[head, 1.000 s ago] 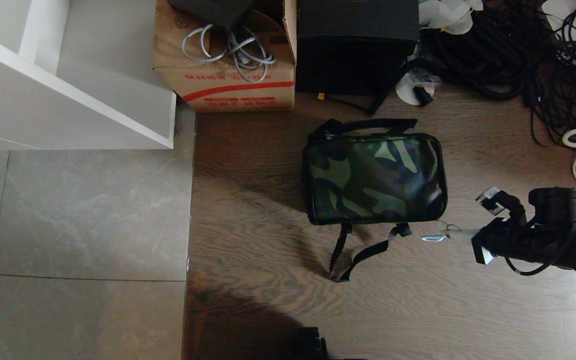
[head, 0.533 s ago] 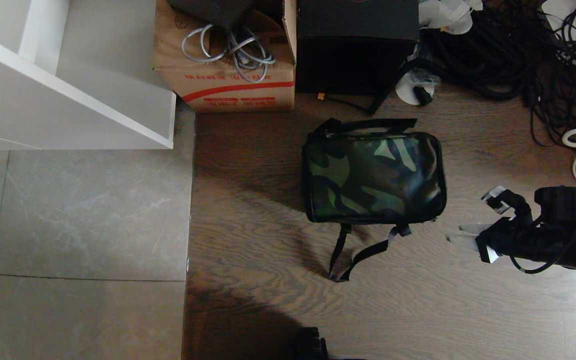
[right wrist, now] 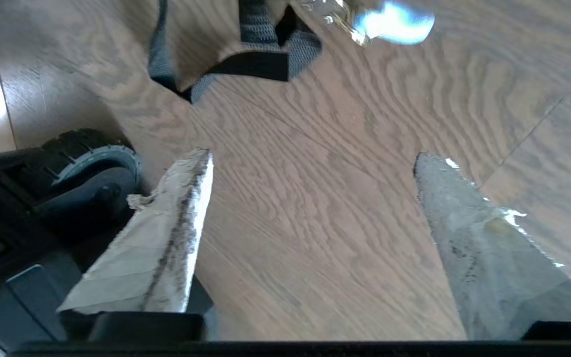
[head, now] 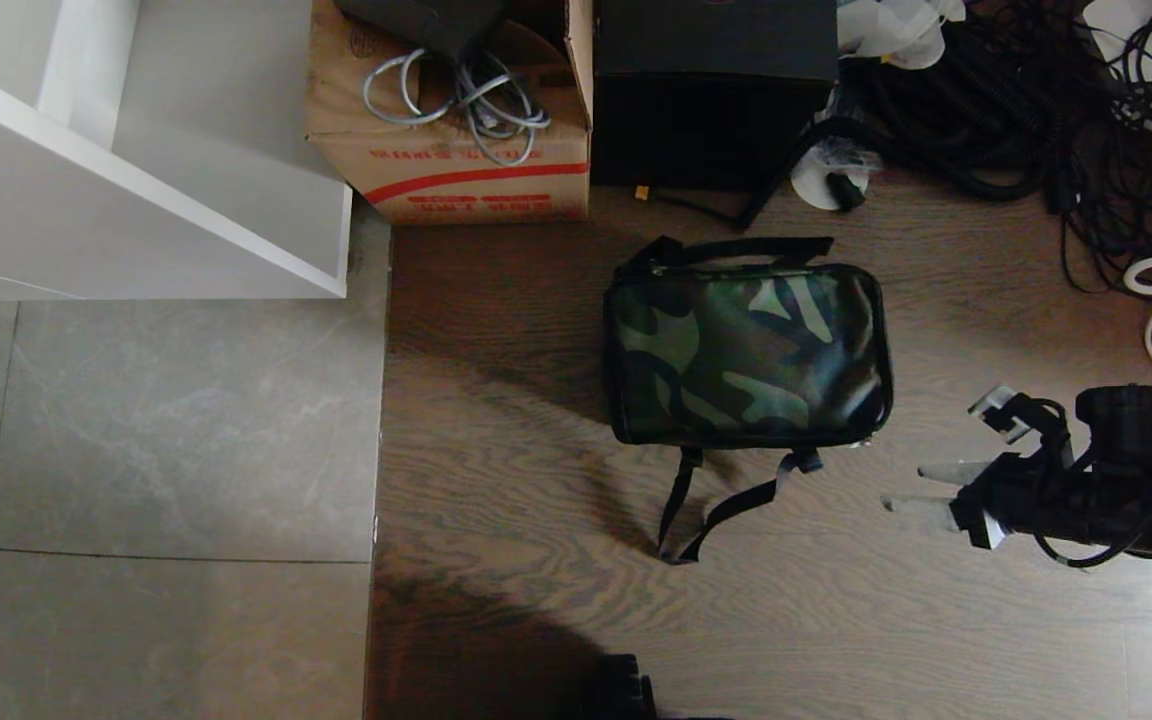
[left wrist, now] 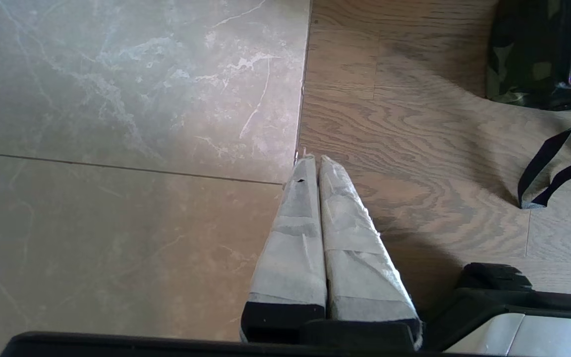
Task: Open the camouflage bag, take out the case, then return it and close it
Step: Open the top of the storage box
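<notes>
Camouflage cloth, green and black, covers the camouflage bag [head: 748,352], which lies flat on the wooden floor [head: 536,620] near the middle of the head view, zipped all the way round with no red lining showing. Its black straps [head: 726,500] trail out toward 6 o'clock. The case is nowhere to be seen; I judge it sits inside the shut bag.

The right pincer [head: 921,487] hangs at about 4 o'clock from the bag, just off its near right corner and apart from it. A second ago its fingers were pinched on the white zipper pull, drawn out from that corner. Now they stand wide with only bare floor between them, and the arm has slid a little away from the bag. The zipper pull [right wrist: 389,22] has dropped back beside the bag's corner, just past the strap ends in the right wrist view.

The left pincer [left wrist: 315,163] hangs parked over the seam between tile and wood, fingers pressed together on nothing.

With the zip run home and the pull let go, the closing looks finished to me, and the whole job appears to be at its end.
</notes>
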{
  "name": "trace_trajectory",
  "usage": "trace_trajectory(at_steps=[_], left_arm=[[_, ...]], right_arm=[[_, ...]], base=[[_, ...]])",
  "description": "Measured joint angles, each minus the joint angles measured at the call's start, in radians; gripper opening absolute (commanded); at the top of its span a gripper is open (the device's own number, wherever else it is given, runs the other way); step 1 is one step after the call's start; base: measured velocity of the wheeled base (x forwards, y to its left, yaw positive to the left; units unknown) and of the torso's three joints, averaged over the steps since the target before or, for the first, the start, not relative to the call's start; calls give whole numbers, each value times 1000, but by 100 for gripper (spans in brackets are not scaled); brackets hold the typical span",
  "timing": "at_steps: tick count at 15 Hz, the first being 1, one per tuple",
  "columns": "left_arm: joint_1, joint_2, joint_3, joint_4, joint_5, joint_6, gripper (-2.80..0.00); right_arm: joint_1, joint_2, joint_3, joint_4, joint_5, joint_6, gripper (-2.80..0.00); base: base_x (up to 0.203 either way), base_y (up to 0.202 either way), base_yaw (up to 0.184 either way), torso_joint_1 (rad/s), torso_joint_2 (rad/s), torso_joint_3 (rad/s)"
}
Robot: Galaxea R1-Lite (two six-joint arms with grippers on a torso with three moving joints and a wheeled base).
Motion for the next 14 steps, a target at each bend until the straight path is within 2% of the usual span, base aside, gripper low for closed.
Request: trace_trajectory(at_steps=[3, 14], left_arm=[[0, 0, 0, 0, 0, 0, -280], [0, 0, 0, 0, 0, 0, -280]], right_arm=[[2, -9, 9, -7, 31, -1, 0], [2, 4, -1, -26, 44, -5, 0]], base=[[0, 0, 0, 0, 0, 0], [0, 0, 0, 0, 0, 0]])
